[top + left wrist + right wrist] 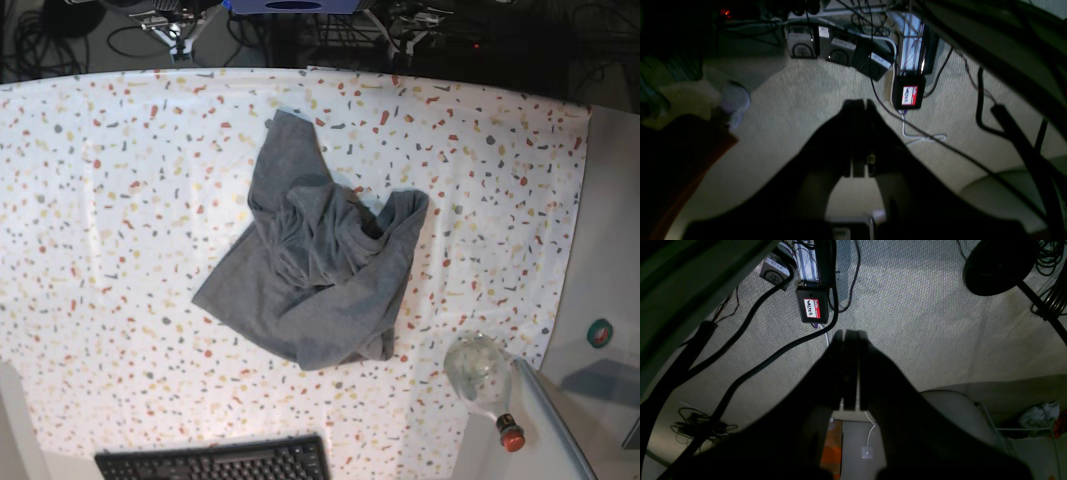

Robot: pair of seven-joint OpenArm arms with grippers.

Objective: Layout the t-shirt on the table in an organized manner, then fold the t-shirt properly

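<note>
The counter wears a white cloth flecked red, yellow and grey. A crumpled grey t-shirt lies near its middle, a black keyboard at the near edge, a clear bottle just beside the cloth's corner

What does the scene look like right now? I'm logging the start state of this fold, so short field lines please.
t-shirt: crumpled in a heap near the middle of the table, not laid out, not folded
table: flecked white cloth, mostly bare around the shirt
left end effector: shut, empty, over carpet, away from the shirt
right end effector: shut, empty, over carpet
bottle: at the cloth's edge
keyboard: at the near edge
</note>
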